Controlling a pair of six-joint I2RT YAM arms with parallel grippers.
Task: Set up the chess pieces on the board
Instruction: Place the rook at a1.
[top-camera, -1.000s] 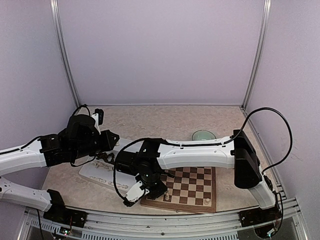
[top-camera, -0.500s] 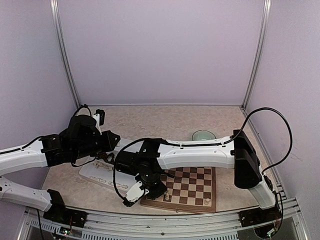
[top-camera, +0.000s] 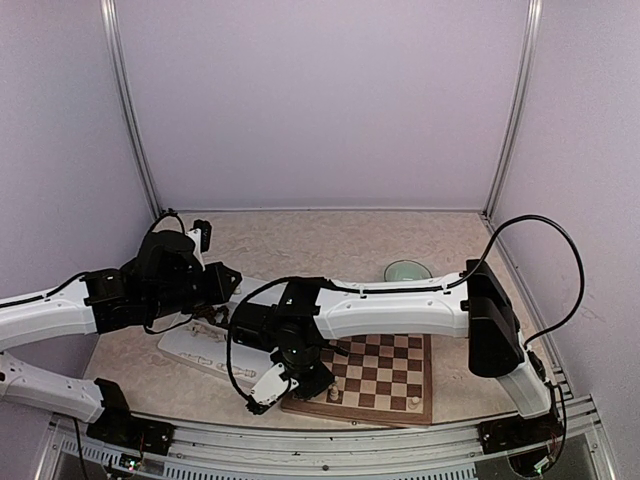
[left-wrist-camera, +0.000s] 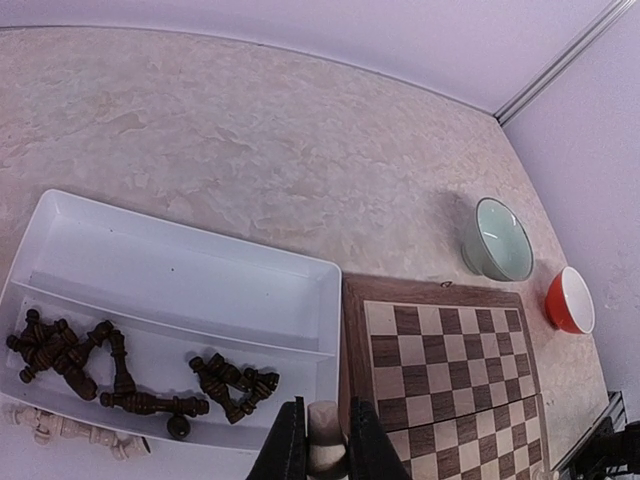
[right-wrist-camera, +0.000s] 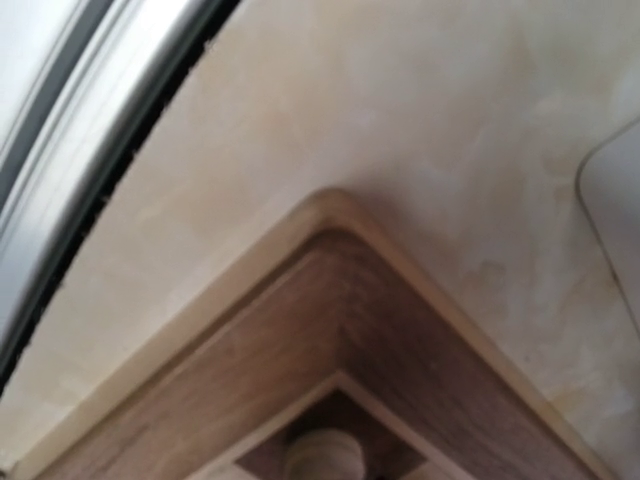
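**tam:** Barely anything's moved in the last second. Left arm's wrist shifted a hair to the right, and the right arm is parked in the same spot over the near-left corner of the board.

**jo:** What's the left gripper doing?

**tam:** Its fingers are pinched on a cream piece, held upright. In its own camera it lines up with the seam between the white tray and the board's left rim.

**jo:** And the right gripper?

**tam:** Can't tell, honestly. Its fingers don't show in its wrist view, and the wrist hides them from above. That camera just sees the board's rounded corner and a second cream piece standing on the dark corner square.

**jo:** What about the room and the surface?

**tam:** Beige marbled tabletop, plain lilac walls on three sides, aluminium posts in the back corners and a metal rail along the near edge. The tray sits right up against the board's left side. Dark pieces lie heaped in one of its compartments, and a few cream ones lie nearer the camera. A pale green bowl sits just past the board's far right corner, with an orange bowl near it. A third cream piece stands on the board's near row, toward the right.
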